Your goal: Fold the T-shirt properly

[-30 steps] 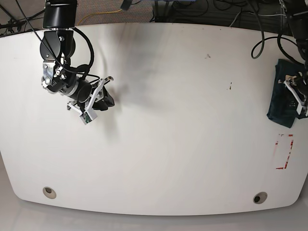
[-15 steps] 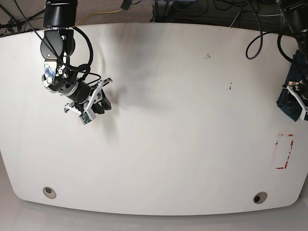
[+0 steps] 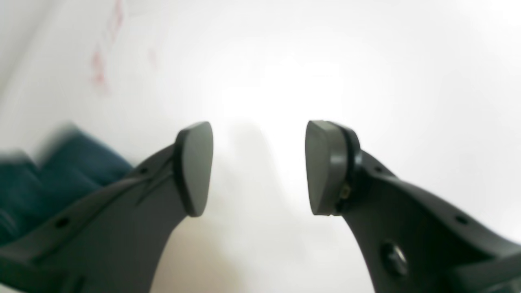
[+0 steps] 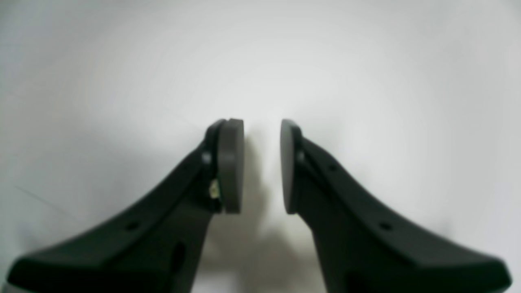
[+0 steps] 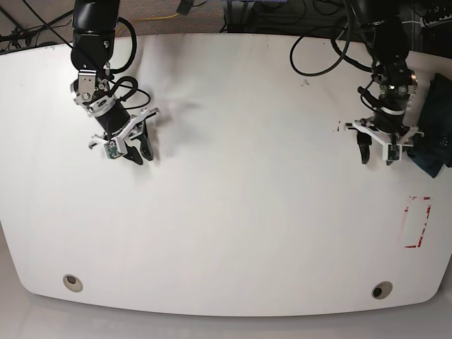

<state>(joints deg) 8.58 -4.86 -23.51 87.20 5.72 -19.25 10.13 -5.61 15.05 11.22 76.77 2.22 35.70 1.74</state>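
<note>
The T-shirt (image 5: 436, 133) lies as a dark folded bundle at the far right edge of the table (image 5: 240, 212) in the base view, partly cut by the frame, so its full shape is not visible. Nothing grips it.

The left gripper (image 5: 377, 152) hangs over the table just beside the bundle, on the side toward the table centre. In the left wrist view the left gripper (image 3: 256, 167) has its jaws wide apart, w/ only bright white table between the pads (image 3: 194, 167). The cloth (image 3: 53, 171) shows blurred, dark blue-teal, at the lower left of that view, behind the left finger and outside the gap. I cannot tell if the finger touches the cloth or is only near it. Some faint red marks (image 3: 101, 69) are on the table surface further away, approx. above the cloth in this view.

The right gripper (image 5: 128, 150) is at the opposite side of the table, well apart from the T-shirt, pointing down toward the surface. In the right wrist view the right gripper (image 4: 262, 167) has the pads (image 4: 232, 165) close together, w/ a narrow gap between them, and nothing is inside; only grey-white table is seen there.

In the base view a red rectangle marking (image 5: 417, 222) is on the table, below the T-shirt and near the right edge. Two round holes (image 5: 71, 282) sit near the front edge, one at each side.
</note>
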